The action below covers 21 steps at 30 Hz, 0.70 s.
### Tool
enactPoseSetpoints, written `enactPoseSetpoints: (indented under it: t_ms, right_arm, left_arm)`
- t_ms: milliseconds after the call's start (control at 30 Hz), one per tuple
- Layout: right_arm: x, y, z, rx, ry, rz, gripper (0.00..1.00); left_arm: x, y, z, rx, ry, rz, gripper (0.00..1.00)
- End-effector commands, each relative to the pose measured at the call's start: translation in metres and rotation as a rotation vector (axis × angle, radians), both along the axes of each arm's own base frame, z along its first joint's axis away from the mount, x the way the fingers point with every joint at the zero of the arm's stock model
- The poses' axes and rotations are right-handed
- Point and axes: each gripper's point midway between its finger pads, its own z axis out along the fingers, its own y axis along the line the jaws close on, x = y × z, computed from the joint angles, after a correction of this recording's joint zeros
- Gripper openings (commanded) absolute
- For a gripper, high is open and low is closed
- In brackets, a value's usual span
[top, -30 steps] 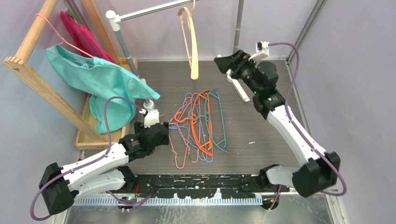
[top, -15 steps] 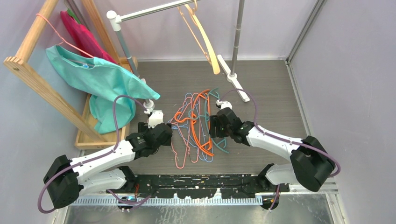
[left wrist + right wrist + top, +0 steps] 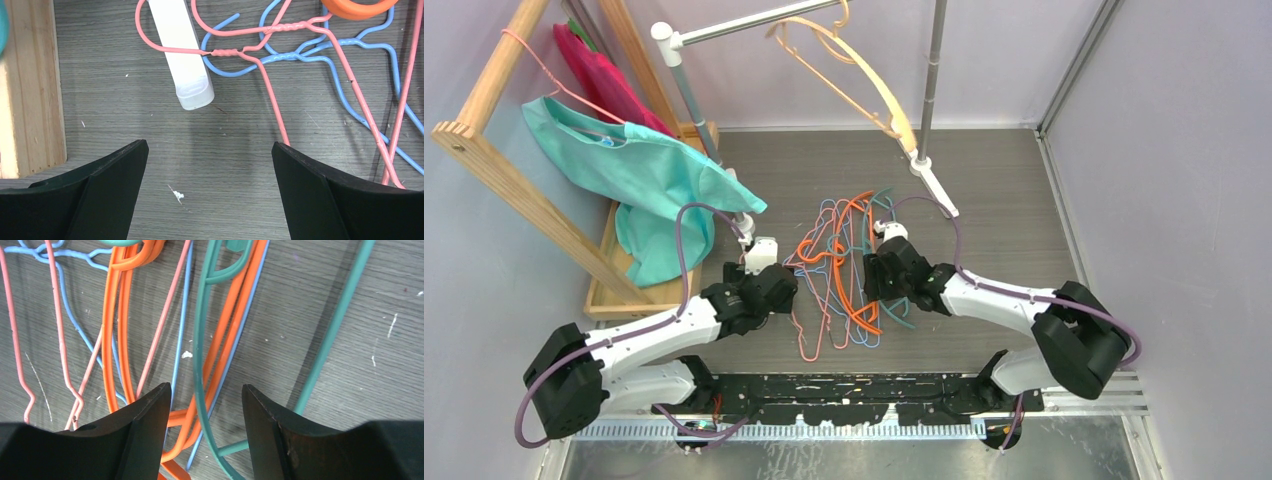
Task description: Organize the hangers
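A pile of hangers (image 3: 849,270) lies on the grey floor: thin pink (image 3: 272,95) and light-blue (image 3: 320,55) wire ones, thicker orange (image 3: 112,325) and teal (image 3: 200,340) plastic ones. A cream hanger (image 3: 874,85) hangs tilted on the silver rail (image 3: 744,22). My left gripper (image 3: 774,290) is open and empty at the pile's left edge; its right finger (image 3: 320,195) stands beside a pink wire. My right gripper (image 3: 876,275) is open over the pile, its fingers astride teal and orange bars (image 3: 206,390).
A white rail foot (image 3: 182,55) lies just ahead of the left gripper. A wooden rack (image 3: 514,190) with a teal shirt (image 3: 644,180) on a pink wire hanger stands at left. A rail post (image 3: 934,70) stands at the back; walls enclose the sides.
The right arm came down from the rail to the pile and edged left. The cream hanger, left on the rail, swung right and up. The left gripper crept toward the pile.
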Motion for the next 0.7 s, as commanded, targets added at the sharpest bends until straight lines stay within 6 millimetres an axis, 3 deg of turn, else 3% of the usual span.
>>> enactPoseSetpoints:
  t_ms: [0,133,267,333,467,567,667]
  right_arm:
    - [0.003,0.008,-0.004,0.019,-0.011,0.006,0.54]
    - [0.005,0.004,-0.003,0.015,-0.019,-0.018,0.46]
    - [0.005,-0.001,0.002,0.014,-0.030,-0.044,0.15]
    - [0.005,-0.002,0.006,0.018,-0.032,-0.054,0.04]
    - [0.002,-0.002,0.016,0.034,-0.032,-0.050,0.01]
    - [-0.002,0.008,0.043,0.105,-0.048,-0.013,0.01]
    - [-0.010,0.028,0.081,0.229,-0.066,0.079,0.01]
  left_arm:
    - [0.006,-0.007,0.006,-0.037,-0.034,0.016,0.98]
    - [0.006,-0.006,0.009,-0.042,-0.041,0.017,0.98]
    - [0.006,-0.004,0.012,-0.050,-0.052,0.021,0.98]
    - [0.005,-0.004,0.012,-0.058,-0.055,0.022,0.98]
    - [0.005,-0.005,0.011,-0.062,-0.053,0.027,0.98]
    - [0.005,-0.005,0.010,-0.062,-0.049,0.029,0.98]
    - [0.005,-0.006,0.009,-0.062,-0.045,0.029,0.98]
